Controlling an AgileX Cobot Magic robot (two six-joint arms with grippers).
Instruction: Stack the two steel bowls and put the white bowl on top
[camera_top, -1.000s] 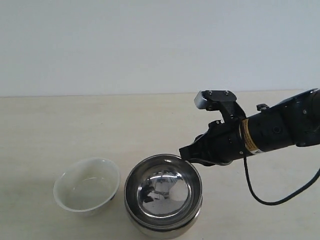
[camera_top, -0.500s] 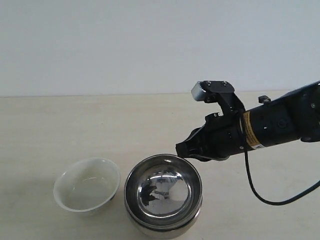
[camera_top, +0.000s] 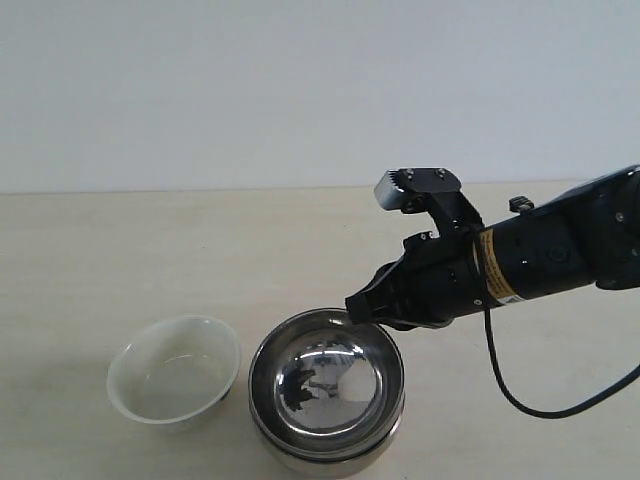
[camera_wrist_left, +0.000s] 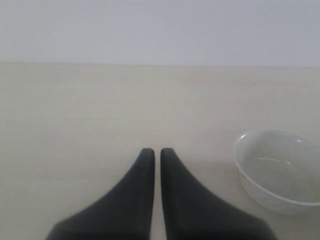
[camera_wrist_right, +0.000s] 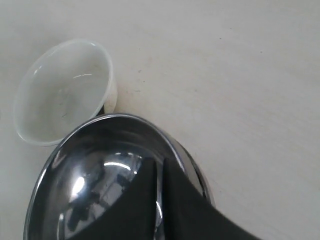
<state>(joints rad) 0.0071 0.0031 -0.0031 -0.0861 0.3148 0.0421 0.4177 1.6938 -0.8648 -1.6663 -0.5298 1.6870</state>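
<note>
The two steel bowls (camera_top: 326, 385) sit nested in one stack at the table's front middle, and the lower one's side (camera_top: 330, 458) shows beneath the upper rim. To their left stands the white bowl (camera_top: 175, 372), upright and empty. My right gripper (camera_top: 352, 306) is shut and holds nothing; it hovers just over the far right rim of the stack. In the right wrist view its tips (camera_wrist_right: 160, 161) hang over the shiny inside of the steel bowls (camera_wrist_right: 95, 175), with the white bowl (camera_wrist_right: 65, 90) beyond. My left gripper (camera_wrist_left: 157, 151) is shut and empty, low over the table, with the white bowl (camera_wrist_left: 280, 172) off to one side.
The beige table (camera_top: 150, 260) runs back to a plain pale wall. A black cable (camera_top: 520, 395) loops from the right arm down to the table at the right. The left arm does not show in the exterior view.
The right gripper has slid a little to the left, further over the far rim of the stacked steel bowls. The bowls have not moved.
</note>
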